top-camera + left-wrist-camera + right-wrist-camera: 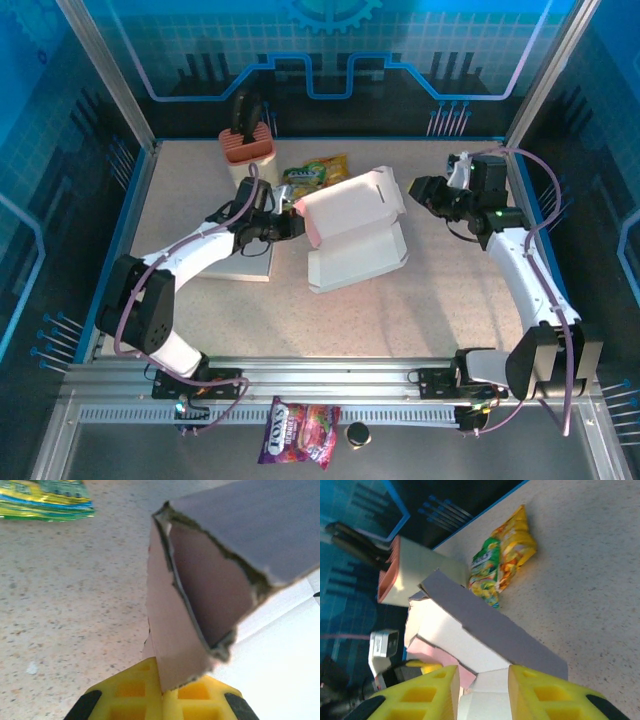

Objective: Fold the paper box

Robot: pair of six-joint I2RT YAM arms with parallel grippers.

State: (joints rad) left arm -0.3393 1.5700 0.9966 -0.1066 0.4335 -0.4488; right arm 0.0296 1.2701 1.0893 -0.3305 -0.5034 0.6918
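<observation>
The white paper box [350, 235] lies mid-table with its lid raised at an angle. My left gripper [291, 226] is at the box's left end, shut on a side flap. In the left wrist view the yellow fingers [130, 692] pinch that brownish flap [175, 645] edge-on. My right gripper [418, 190] hovers just off the lid's right edge. In the right wrist view this gripper [482, 692] has its jaws apart, and a white corner of the box [470, 635] shows in the gap beyond them.
A tan knife holder [245, 142] stands at the back left, with a yellow-green snack bag [315, 172] beside it. A flat white sheet [245, 265] lies under my left arm. A candy bag [300, 432] and a small black cap [357, 433] sit below the front rail.
</observation>
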